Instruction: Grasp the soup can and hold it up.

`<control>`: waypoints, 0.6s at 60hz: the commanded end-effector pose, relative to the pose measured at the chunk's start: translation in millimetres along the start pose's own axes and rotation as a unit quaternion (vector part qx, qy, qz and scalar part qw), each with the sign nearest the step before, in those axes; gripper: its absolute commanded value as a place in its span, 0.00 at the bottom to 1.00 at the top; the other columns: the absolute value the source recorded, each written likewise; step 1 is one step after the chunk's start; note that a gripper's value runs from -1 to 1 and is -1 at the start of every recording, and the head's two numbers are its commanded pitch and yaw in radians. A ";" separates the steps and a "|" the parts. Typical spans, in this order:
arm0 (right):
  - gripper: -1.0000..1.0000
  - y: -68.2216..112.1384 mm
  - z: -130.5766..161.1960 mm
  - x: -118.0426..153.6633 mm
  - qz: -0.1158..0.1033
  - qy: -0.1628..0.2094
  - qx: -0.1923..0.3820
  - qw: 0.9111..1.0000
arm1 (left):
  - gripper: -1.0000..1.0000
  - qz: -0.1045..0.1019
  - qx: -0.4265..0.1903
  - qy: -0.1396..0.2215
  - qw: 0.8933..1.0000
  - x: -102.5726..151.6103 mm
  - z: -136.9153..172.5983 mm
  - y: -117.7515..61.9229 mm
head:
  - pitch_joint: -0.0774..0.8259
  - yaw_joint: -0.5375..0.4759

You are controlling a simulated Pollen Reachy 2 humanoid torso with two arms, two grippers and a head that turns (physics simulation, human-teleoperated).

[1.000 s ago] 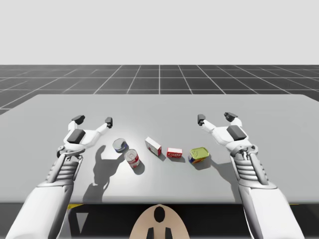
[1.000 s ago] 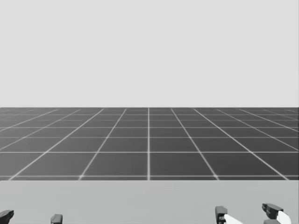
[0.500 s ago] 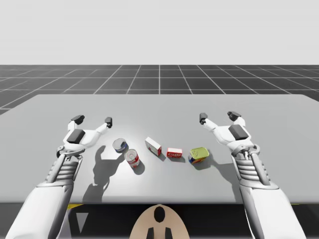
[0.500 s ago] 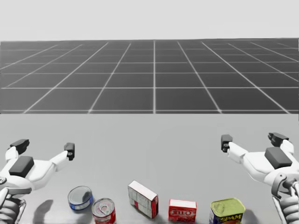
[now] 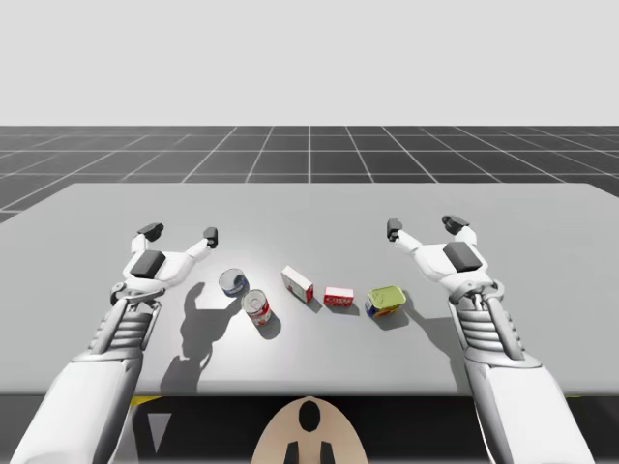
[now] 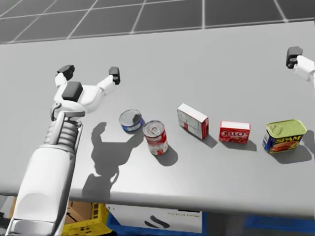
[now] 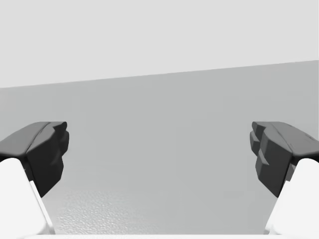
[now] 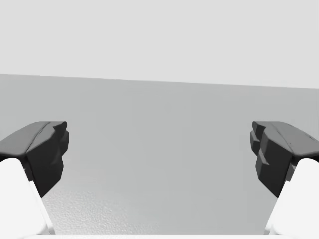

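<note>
- The five groceries stood in a loose row along the near part of the table, within reach of either arm, which I judge to be why they were laid out that way.
- The soup can, red and white with a pull-tab lid, stood upright at the left end of the row, on the near side of a flat blue can. The two were just beside each other, and I could not tell whether they touched.
- Further along the row came a white-and-red box, a small red box and a yellow-lidded oblong tin, each apart from its neighbour.
- The left gripper hung above the table with its fingers spread wide and nothing between them. It sat beyond the soup can and further out to the left, so the can lay nearer this arm.
- The left forearm reached straight forward from the near edge. Its fingers pointed at the far side, so its wrist view took in bare tabletop.
- The right gripper mirrored it, gaping and empty, beyond the oblong tin and well apart from the soup can.
- I judge the grasp not yet begun: the left gripper would need to draw back and turn inward to straddle the can without knocking the blue one.
</note>
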 end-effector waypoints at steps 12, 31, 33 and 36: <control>0.00 2.4 1.5 -0.1 0.000 0.000 0.002 1.000 | 0.00 -0.006 -0.029 0.007 1.000 12.2 9.7 -6.5 | 0.89 0.77; 0.00 3.8 1.7 -2.7 0.002 0.004 -0.001 1.000 | 0.00 -0.003 -0.197 0.041 0.979 70.7 95.0 -18.8 | 0.89 0.76; 0.00 3.9 1.8 -2.5 0.002 0.003 -0.001 1.000 | 0.00 -0.005 -0.220 0.043 0.975 73.0 104.9 -17.4 | 0.89 0.76; 0.00 3.4 1.2 -2.4 0.003 0.003 0.000 1.000 | 0.00 -0.009 -0.256 0.051 0.965 74.1 120.5 -15.4 | 0.89 0.76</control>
